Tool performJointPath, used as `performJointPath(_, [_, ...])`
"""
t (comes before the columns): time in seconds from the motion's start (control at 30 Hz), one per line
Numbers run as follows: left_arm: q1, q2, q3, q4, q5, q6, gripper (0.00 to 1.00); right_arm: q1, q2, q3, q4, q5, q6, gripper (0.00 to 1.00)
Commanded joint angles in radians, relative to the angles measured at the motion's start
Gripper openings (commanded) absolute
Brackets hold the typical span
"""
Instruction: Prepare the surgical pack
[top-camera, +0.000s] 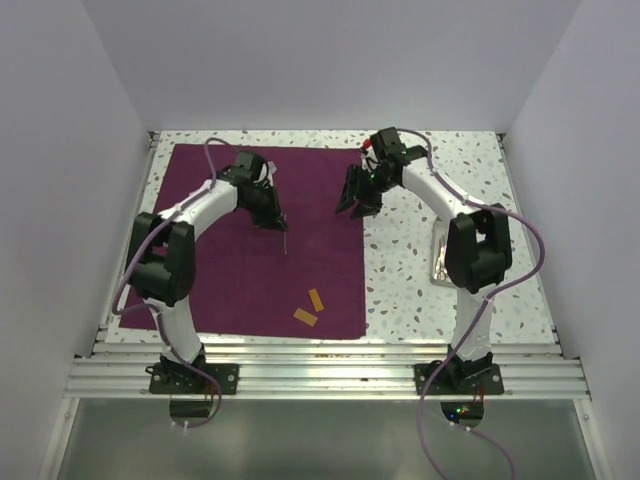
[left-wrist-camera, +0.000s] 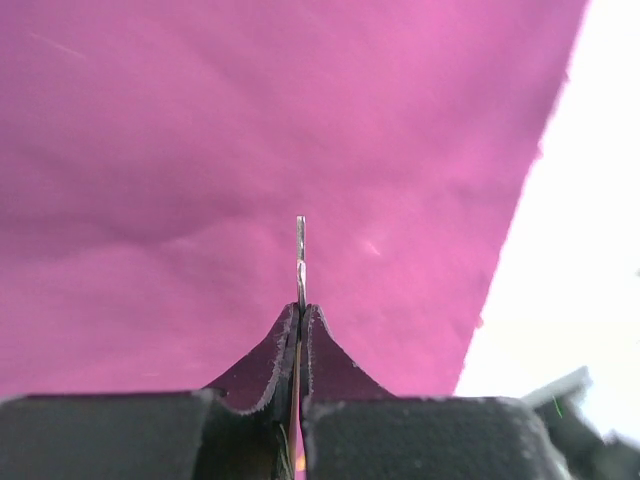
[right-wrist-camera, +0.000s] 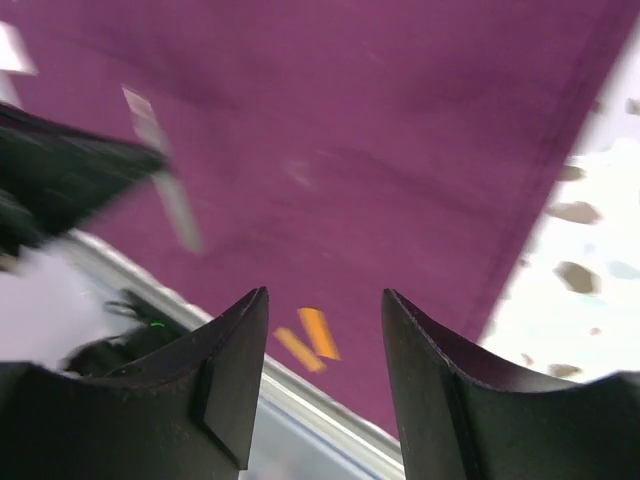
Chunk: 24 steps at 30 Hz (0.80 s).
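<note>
Nearest the arm bases, two small orange strips (top-camera: 305, 317) are seen lying on the front part of the surgical pack (top-camera: 220, 260). The pack is spread flat over the left and middle of the counter (top-camera: 410, 300).

Farther back, the left tool (left-wrist-camera: 300, 312) is pressed together on a thin metal instrument (left-wrist-camera: 300, 255). The instrument is held over the middle of the cloth, its free end pointing out ahead of the fingers. Whether that end touches the fabric cannot be told.

The step in hand is judged to be the passing of this instrument to the right tool. It would best be gripped by the right tool before the left grip is eased, so that it is neither dropped nor left to roll. It should be held up between the two tools for the right one to take.

Beyond, by the cloth's right edge, the right tool (right-wrist-camera: 323, 300) is held with its fingers apart and nothing between them. It should be held off the fabric so that no wrinkle is dragged in.
</note>
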Motion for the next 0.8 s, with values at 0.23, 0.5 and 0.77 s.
performJointPath(0.23, [-0.037, -0.223, -0.265, 0.522, 0.517, -0.018, 0.0, 0.089, -0.017, -0.052, 0.298, -0.156, 0.274, 0.53])
performJointPath(0.5, [-0.073, -0.252, -0.271, 0.516, 0.52, -0.048, 0.0, 0.14, -0.026, -0.061, 0.295, -0.119, 0.255, 0.5])
performJointPath(0.77, [-0.078, -0.265, -0.259, 0.485, 0.498, -0.038, 0.0, 0.155, -0.052, -0.134, 0.281, -0.095, 0.255, 0.0])
